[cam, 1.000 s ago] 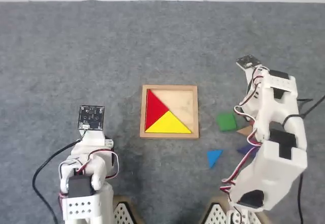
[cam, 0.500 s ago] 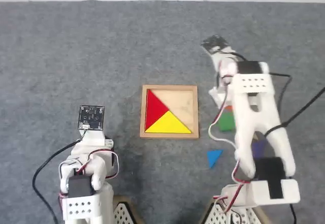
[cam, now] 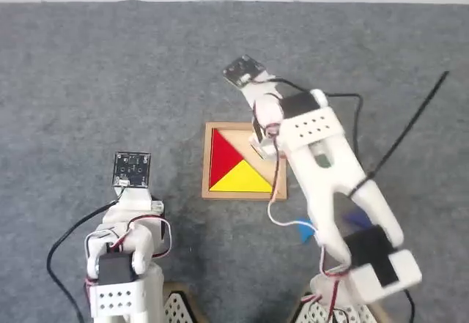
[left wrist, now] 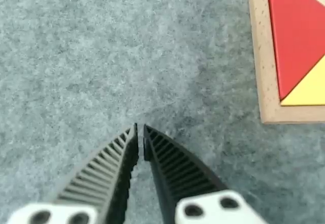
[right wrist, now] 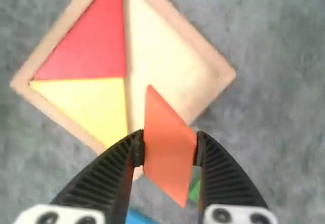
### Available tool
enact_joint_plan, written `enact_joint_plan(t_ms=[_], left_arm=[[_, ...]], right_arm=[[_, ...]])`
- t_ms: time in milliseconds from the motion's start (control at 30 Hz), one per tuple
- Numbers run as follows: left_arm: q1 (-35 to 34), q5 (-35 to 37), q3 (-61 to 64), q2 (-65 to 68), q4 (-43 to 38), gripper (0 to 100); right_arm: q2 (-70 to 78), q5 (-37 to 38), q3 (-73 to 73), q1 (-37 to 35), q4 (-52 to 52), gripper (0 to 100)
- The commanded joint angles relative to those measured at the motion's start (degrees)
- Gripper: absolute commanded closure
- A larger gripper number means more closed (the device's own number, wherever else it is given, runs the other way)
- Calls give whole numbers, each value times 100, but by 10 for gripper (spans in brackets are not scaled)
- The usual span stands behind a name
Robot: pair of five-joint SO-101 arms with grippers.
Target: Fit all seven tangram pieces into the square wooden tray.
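Note:
The square wooden tray (cam: 245,127) holds a red triangle (cam: 222,157) and a yellow triangle (cam: 242,179), which cover its left and near parts. My right gripper (cam: 262,146) hangs over the tray's bare right half. In the right wrist view it (right wrist: 166,148) is shut on an orange parallelogram (right wrist: 167,155), above the tray's rim (right wrist: 219,65) and bare floor (right wrist: 162,71). My left gripper (left wrist: 140,129) is shut on nothing, low over the carpet to the left of the tray (left wrist: 260,66).
Right of the tray, a blue triangle (cam: 306,228) and a dark blue piece (cam: 357,218) lie on the grey carpet, partly hidden by the right arm. A green piece (right wrist: 195,190) peeks from behind the held parallelogram. The left arm (cam: 124,224) stands at the near left.
The right arm has swung left from beside the loose pieces to above the tray, carrying the orange parallelogram. The left arm has stayed still.

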Motion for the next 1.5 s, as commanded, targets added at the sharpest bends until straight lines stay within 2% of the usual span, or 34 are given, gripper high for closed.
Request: enact_joint_plan(t_ms=[0,167,367,633,700,800,1100,1467], left_arm=[[-26,97,-75,-105,18,982],[-26,97,-75,-105,18,982],[-26,97,-75,-105,18,982],[-26,97,-75,-105,18,982],[-26,97,-75,-105,18,982],[-26,97,-75,-105,18,982],[-26,97,-75,-105,18,982],[-26,97,-75,-105,18,982]], right_arm=[[523,-360,-949,-48,4,887],[1648,-1442,-1996,-40,251,887],[2466,-1538,-2804,-48,752,887],[2589,-1530,-2840,-391,716,887],[2580,-1398,-2840,-470,664,887],[2580,-765,-2840,-514,637,887],[2598,158,-2840,-593,356,887],[3626,316,-3895,-743,435,887]])
